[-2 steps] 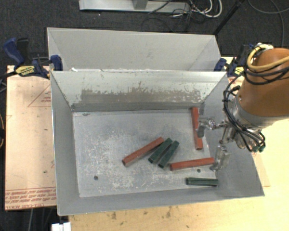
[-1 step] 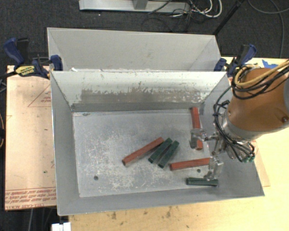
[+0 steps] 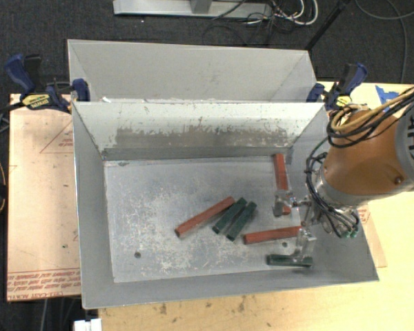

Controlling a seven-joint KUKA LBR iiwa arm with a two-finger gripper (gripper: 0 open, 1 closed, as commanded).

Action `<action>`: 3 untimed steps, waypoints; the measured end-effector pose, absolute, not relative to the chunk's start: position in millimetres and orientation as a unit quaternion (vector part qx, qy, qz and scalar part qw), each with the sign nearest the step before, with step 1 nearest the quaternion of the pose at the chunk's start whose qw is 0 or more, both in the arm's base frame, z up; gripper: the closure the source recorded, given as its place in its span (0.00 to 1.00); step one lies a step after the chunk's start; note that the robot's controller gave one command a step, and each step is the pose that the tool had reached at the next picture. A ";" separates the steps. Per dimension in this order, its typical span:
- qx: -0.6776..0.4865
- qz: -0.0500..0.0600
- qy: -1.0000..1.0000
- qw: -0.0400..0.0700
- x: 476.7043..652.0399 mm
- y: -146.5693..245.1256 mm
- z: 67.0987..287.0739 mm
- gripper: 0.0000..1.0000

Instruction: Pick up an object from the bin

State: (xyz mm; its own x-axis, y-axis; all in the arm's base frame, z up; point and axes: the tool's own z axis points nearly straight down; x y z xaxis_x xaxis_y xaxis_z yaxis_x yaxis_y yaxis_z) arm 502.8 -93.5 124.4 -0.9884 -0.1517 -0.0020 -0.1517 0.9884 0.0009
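The gripper (image 3: 294, 227) is seen low over the right part of the grey bin (image 3: 159, 185), carried in from the right under the arm's orange cover (image 3: 362, 165). Its jaws are spread apart, released rather than clenched: one finger (image 3: 284, 204) is set on the far side and the other on the near side of a short red-brown bar (image 3: 268, 236), whose right end lies between them. Nothing is seen clamped, and whether the bar is touched by either finger cannot be told. Just beside the near finger, towards the near wall, a small dark green piece (image 3: 287, 260) is laid flat. To the left of the short bar, a pair of dark green blocks (image 3: 234, 218) is lying side by side, touching, both slanted. Against their left side a long red-brown bar (image 3: 205, 217) is stretched at a similar slant towards the middle of the floor. A third red-brown bar (image 3: 281, 172) is placed beyond the gripper, its far end close to the far wall's foot, pointing near to far.
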 end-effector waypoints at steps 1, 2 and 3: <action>-0.062 0.000 0.998 0.001 507.3 -97.7 110.7 0.00; -0.155 0.001 0.988 0.000 503.4 -92.1 96.5 0.00; -0.079 0.000 0.997 0.002 550.6 -89.6 70.8 1.00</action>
